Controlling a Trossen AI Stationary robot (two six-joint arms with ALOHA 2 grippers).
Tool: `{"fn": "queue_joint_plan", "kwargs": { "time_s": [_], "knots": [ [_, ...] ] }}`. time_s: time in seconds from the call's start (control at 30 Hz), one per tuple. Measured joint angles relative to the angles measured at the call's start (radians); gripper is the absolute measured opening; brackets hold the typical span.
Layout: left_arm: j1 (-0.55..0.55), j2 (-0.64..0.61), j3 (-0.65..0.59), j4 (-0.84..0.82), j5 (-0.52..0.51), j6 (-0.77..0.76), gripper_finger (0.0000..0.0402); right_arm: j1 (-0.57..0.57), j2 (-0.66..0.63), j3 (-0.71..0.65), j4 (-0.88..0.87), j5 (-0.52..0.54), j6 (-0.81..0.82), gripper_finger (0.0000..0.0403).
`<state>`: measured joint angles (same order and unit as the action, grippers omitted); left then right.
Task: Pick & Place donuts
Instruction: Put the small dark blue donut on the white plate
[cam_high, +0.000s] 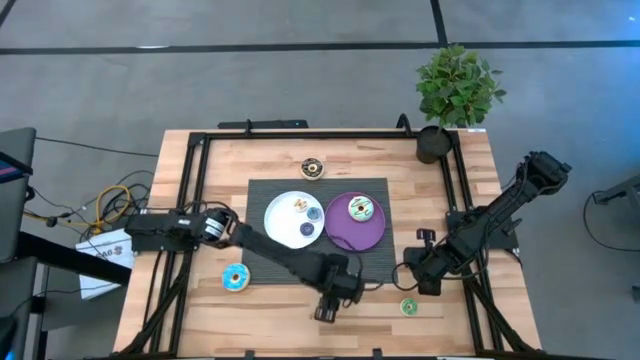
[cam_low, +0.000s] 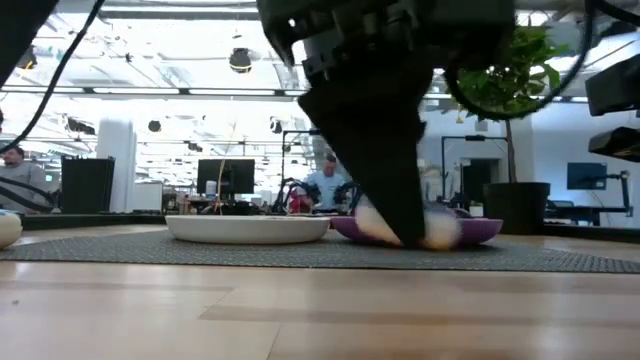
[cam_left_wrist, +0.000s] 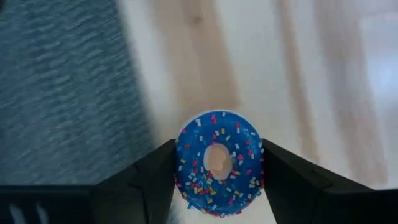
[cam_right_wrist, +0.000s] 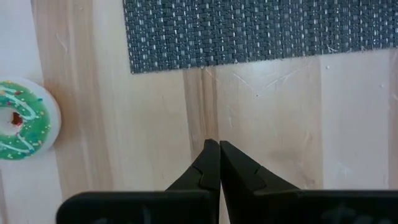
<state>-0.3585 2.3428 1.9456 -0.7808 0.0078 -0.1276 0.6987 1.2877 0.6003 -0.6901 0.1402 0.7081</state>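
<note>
At six o'clock on the table (cam_high: 210, 150), left end effector (cam_left_wrist: 217, 171) clamps a blue donut (cam_left_wrist: 219, 162).
Right end effector (cam_right_wrist: 219, 168) waits at four o'clock, fingers together.

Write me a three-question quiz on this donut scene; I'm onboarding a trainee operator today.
1. True or false: the left gripper is shut on the dark blue donut.
2. The green donut with the white rim lies on which plate? A) white plate B) purple plate C) neither
3. Fill in: the right gripper is ___, holding nothing.

Key: 1 true; 2 B; 3 shut
</note>
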Motion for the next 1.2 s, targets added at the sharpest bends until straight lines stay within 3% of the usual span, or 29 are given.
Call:
{"fn": "queue_joint_plan", "kwargs": {
  "time_s": [0.27,0.37,0.53,0.83,1.03,1.2],
  "knots": [
    [0.094,-0.090,0.040,-0.202,-0.073,0.108,0.0205,0.001,0.000,0.000,0.023,0.000,0.023,0.0001],
    [0.135,-0.163,-0.017,-0.224,-0.095,0.131,0.0205,0.001,0.000,0.000,0.031,0.001,0.026,0.0001],
    [0.204,-0.340,-0.285,-0.136,-0.095,0.086,0.0205,0.001,0.000,0.000,0.046,0.013,0.067,0.0001],
    [0.288,-0.757,-0.811,0.238,-0.188,0.019,0.0205,-0.017,0.000,0.000,0.088,0.023,0.079,0.0001],
    [0.334,-0.942,-1.007,0.276,-0.214,0.028,0.0205,-0.057,0.000,0.000,0.128,0.023,0.079,0.0001],
    [0.378,-1.022,-1.110,0.291,-0.214,0.043,0.0205,-0.097,0.000,0.000,0.161,0.024,0.074,0.0001]
  ]
}}
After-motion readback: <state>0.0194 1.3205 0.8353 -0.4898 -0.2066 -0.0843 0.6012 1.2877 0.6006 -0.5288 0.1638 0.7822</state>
